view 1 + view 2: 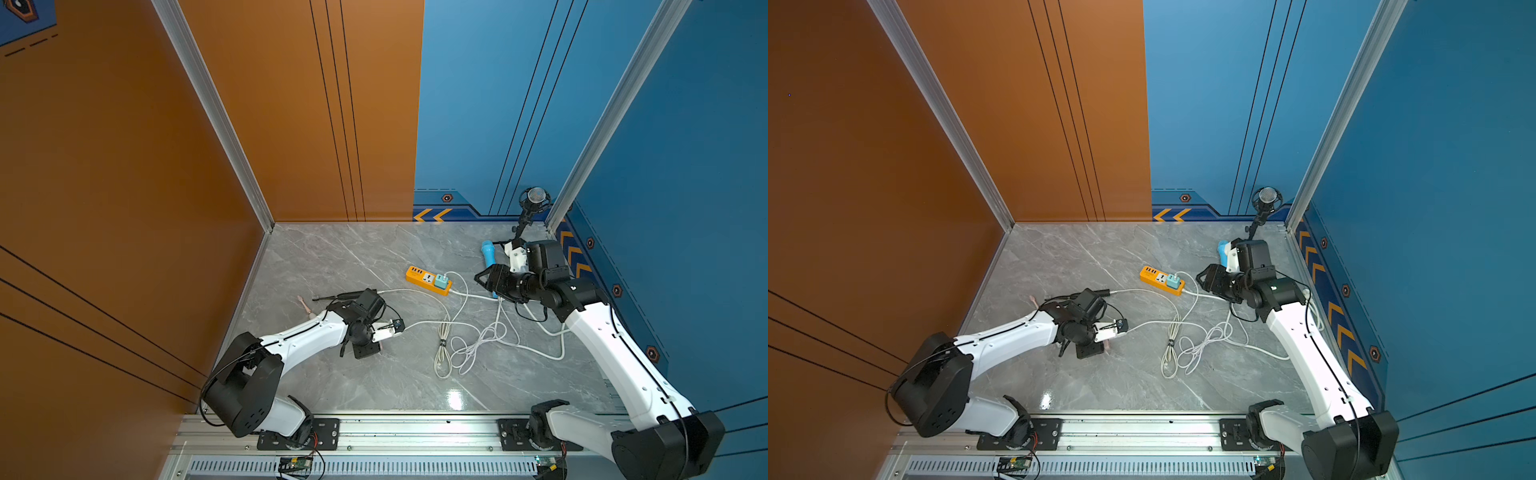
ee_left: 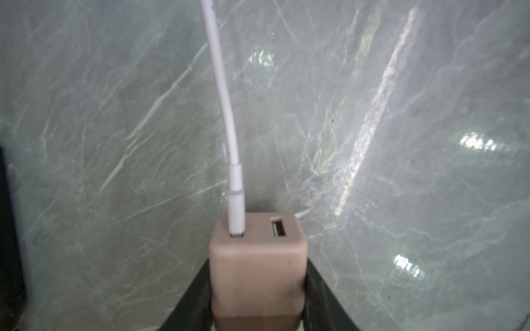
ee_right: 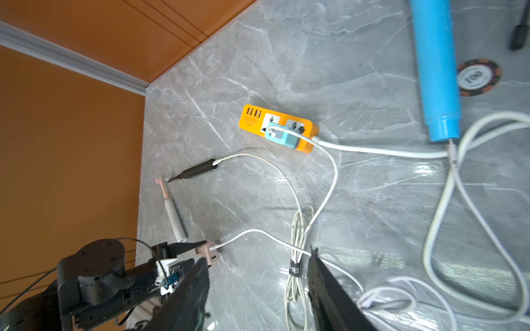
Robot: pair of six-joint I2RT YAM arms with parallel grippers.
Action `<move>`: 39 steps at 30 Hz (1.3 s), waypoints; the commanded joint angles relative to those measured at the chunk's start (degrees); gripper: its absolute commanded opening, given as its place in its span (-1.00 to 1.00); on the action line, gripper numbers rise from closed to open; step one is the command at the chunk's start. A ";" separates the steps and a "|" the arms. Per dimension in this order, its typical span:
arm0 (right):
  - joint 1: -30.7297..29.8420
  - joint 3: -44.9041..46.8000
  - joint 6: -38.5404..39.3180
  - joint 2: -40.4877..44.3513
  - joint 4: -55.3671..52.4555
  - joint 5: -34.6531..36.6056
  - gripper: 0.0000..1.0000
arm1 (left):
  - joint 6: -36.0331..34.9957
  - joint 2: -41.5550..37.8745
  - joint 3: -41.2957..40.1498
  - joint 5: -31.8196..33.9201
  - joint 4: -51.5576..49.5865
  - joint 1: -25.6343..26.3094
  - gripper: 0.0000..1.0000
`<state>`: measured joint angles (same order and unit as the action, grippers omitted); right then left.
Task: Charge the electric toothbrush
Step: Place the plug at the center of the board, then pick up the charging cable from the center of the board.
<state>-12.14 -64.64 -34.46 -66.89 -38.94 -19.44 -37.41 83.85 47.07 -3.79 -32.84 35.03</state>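
Note:
My left gripper (image 2: 256, 275) is shut on a pink USB charging adapter (image 2: 256, 266), low over the marble table. A white cable (image 2: 226, 114) is plugged into one of the adapter's two ports. The pink-and-white electric toothbrush (image 3: 173, 215) lies flat beside the left arm; in a top view only its head (image 1: 305, 307) shows. The orange power strip (image 1: 419, 276) sits mid-table with a teal adapter (image 3: 282, 137) plugged in. My right gripper (image 3: 258, 258) hangs open and empty above the table, right of the strip (image 3: 249, 119).
A black toothbrush (image 3: 198, 169) with a cable attached lies near the pink one. A blue handheld microphone lies by the right arm, next to a poker chip (image 3: 477, 76). Loose and bundled white cables (image 1: 444, 345) cover the table's middle. A microphone (image 1: 535, 197) stands at the back right.

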 commanded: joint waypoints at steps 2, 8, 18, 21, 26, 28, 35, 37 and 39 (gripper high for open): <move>3.85 5.05 -2.96 0.65 1.30 12.64 0.17 | 2.08 1.47 1.30 -0.28 -1.88 -0.57 -0.51; 10.56 12.34 0.04 -3.00 6.21 17.26 0.16 | 3.30 -3.47 2.48 -4.04 -1.69 -0.56 0.09; 7.54 9.26 12.12 -23.89 14.30 25.91 -0.14 | 7.13 -25.69 1.62 -10.66 6.15 -2.85 0.93; 5.29 7.32 12.62 -28.19 15.47 27.79 -0.22 | 8.21 -28.25 0.78 -9.25 8.06 -3.12 0.95; 3.66 2.51 13.67 -33.42 12.51 30.56 -0.33 | 8.60 -29.48 0.06 -9.13 8.58 -3.03 0.98; 3.33 2.16 13.63 -33.54 11.94 32.26 -0.47 | 8.67 -29.54 0.05 -10.25 8.57 -2.96 0.99; 3.00 -0.17 15.21 -36.42 8.66 33.25 -0.75 | 9.74 -28.80 0.47 -10.40 8.57 -2.99 0.99; 3.06 -0.72 15.64 -37.51 7.81 33.59 -0.75 | 11.33 -28.28 0.78 -10.13 8.56 -2.95 0.97; 3.05 -1.09 15.84 -38.27 7.17 33.26 -0.74 | 13.08 -27.64 1.24 -9.99 8.54 -3.03 0.97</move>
<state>-8.75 -64.42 -19.92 -103.63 -28.12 12.14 -27.49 55.48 48.01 -12.69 -24.64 32.51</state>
